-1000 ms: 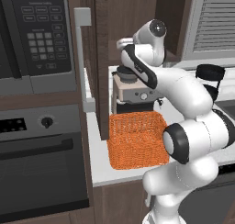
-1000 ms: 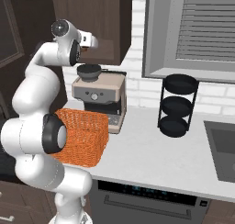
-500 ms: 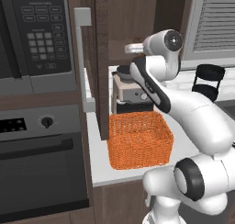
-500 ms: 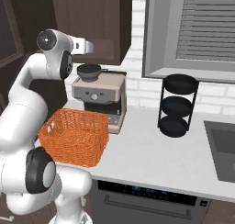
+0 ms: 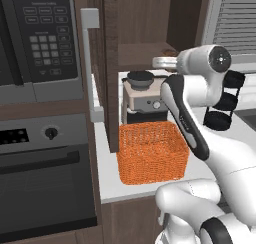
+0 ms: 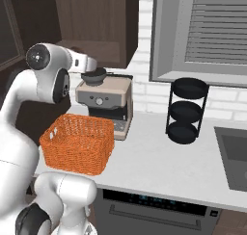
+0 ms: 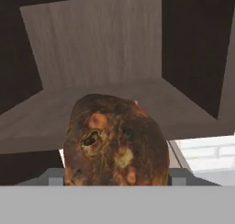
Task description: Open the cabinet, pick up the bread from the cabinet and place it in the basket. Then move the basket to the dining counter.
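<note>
Much of the grip is out of sight

From the hand's own camera the bread (image 7: 114, 142) looms so close that its underside runs off the bottom and the fingertips can't be made out. From behind, the arm covers part of the counter, and the microwave (image 5: 35, 38) is cut by the picture's left edge.

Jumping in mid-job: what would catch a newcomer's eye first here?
The orange basket on the white counter, just in front of the coffee machine. Then the bread, looming close in the hand view between the gripper's fingers, with the open cabinet behind it.
</note>
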